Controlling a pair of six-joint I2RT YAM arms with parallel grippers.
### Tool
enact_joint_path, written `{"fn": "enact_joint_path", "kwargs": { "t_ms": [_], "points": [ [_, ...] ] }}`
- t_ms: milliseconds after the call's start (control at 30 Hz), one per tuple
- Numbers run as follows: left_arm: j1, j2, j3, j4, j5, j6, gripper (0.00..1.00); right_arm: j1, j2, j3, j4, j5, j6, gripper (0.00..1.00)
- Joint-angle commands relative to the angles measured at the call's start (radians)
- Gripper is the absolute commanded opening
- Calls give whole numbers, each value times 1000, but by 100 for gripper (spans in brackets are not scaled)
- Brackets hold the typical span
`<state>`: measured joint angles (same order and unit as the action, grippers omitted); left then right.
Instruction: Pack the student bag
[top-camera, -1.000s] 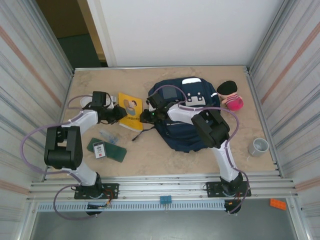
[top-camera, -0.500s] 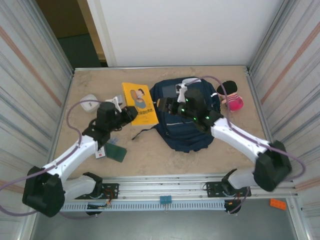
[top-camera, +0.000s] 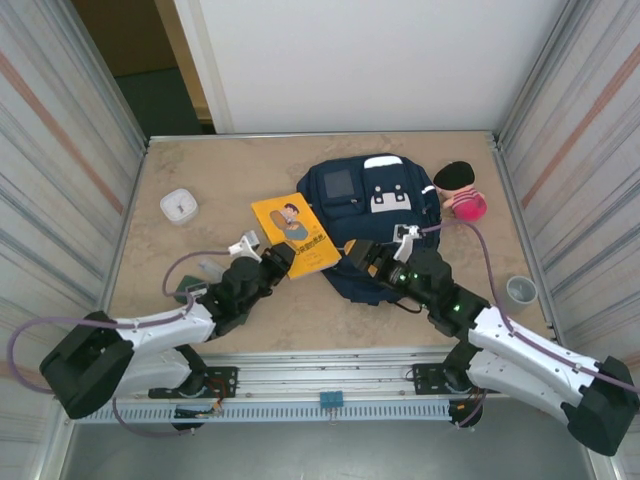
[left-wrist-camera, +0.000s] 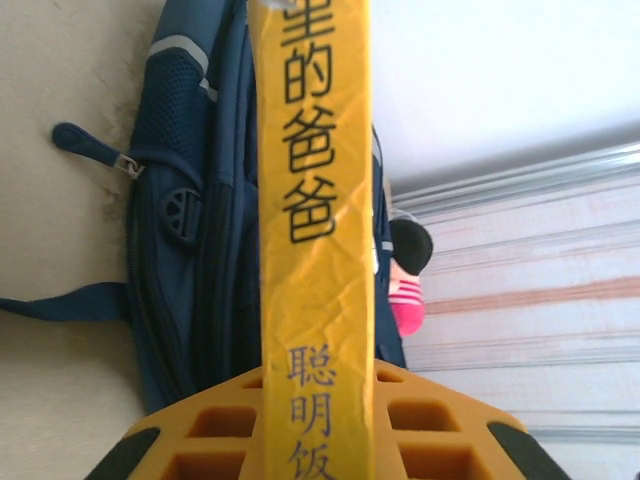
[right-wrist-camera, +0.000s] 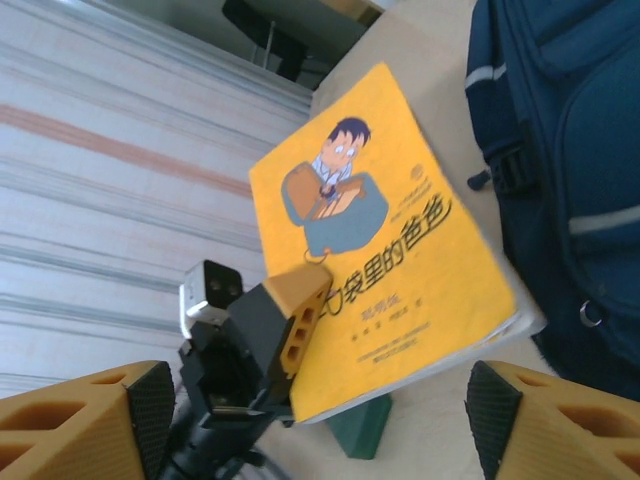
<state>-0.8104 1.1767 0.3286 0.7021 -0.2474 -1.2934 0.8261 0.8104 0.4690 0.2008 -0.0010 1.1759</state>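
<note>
The left gripper (top-camera: 277, 258) is clamped on the book (top-camera: 296, 234), with the bag (top-camera: 365, 200) flat just to its right, long axis running away from the arms, while the right gripper (top-camera: 364, 254), jaws apart and empty, hovers at the bag's near-left edge, probably closer to its mouth.

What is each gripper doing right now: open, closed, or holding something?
Left gripper: closed on the book.
Right gripper: open, holding nothing.
</note>
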Motion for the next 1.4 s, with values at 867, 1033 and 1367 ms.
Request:
{"fn": "enact_joint_path", "kwargs": {
  "t_ms": [867, 1033, 1367],
  "points": [
    [-79, 210, 89, 412, -57, -244, 0, 148, 413, 64, 435, 165, 335, 60],
    [-86, 222, 91, 418, -47, -250, 0, 145, 491, 74, 536, 160, 344, 41],
    [-87, 132, 45, 301, -107, -182, 36, 65, 482, 50, 572, -41, 248, 2]
  ]
}}
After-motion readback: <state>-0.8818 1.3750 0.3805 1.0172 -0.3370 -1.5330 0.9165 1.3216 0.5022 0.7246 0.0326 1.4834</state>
